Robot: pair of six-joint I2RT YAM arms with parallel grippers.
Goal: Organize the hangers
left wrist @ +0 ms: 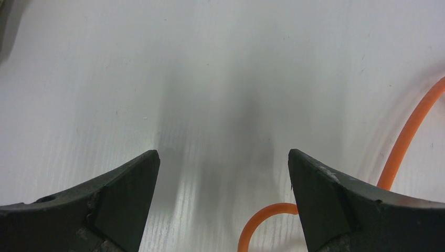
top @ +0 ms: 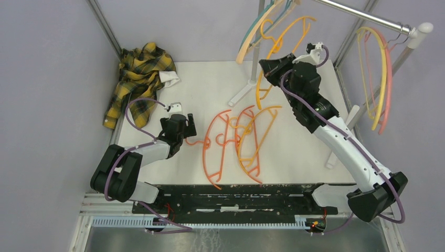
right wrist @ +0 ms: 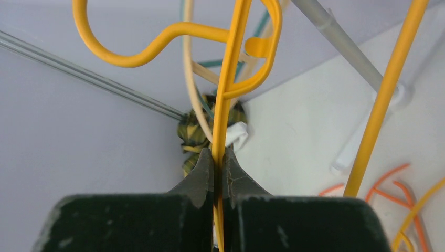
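Three hangers lie on the white table: two orange ones (top: 218,149) (top: 245,137) and a yellow-orange one (top: 261,134). My left gripper (top: 184,126) is low over the table and open, at the hook (top: 197,140) of the leftmost orange hanger. In the left wrist view that hook (left wrist: 262,212) curls beside the right finger, with the gripper (left wrist: 223,163) holding nothing. My right gripper (top: 268,68) is raised and shut on a yellow hanger (top: 292,32), its fingers pinching the thin bar (right wrist: 231,68) at the gripper (right wrist: 219,152). Peach and teal hangers (top: 255,30) hang at the rail's left; yellow and pink ones (top: 381,73) hang at its right.
A yellow-black plaid shirt (top: 139,79) is bunched at the table's back left corner. The silver rail (top: 362,14) crosses the back right, with its stand's foot (top: 242,93) on the table and a pole (top: 343,128) at the right edge.
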